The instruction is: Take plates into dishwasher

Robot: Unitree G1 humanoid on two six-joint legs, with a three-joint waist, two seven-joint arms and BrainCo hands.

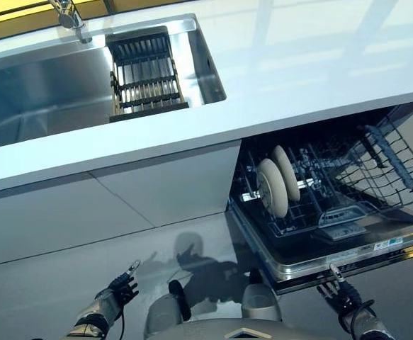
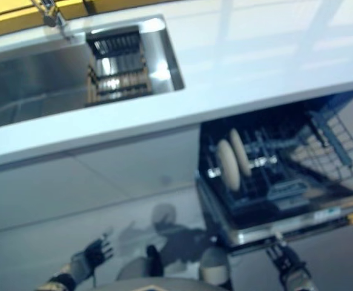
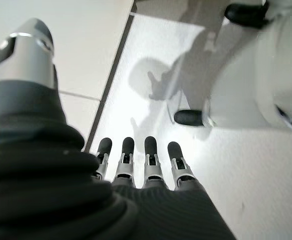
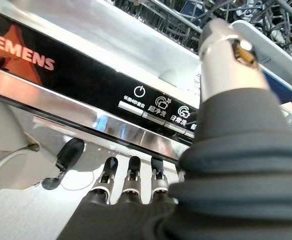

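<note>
Two cream plates [image 1: 277,183] stand upright side by side in the dark wire rack [image 1: 348,177] of the open dishwasher under the counter. My left hand [image 1: 121,289] hangs low at the left, over the floor, fingers straight and empty. My right hand [image 1: 344,294] is low at the right, just under the front edge of the lowered dishwasher door [image 1: 348,258]; in the right wrist view its fingers [image 4: 130,177] are straight beneath the door's control panel [image 4: 100,90] and hold nothing.
A white counter [image 1: 319,78] runs across the view with a steel sink [image 1: 43,85] at the left, a faucet [image 1: 70,18] above it and a dark slatted drain rack [image 1: 146,74] inside. White cabinet fronts [image 1: 107,198] stand left of the dishwasher.
</note>
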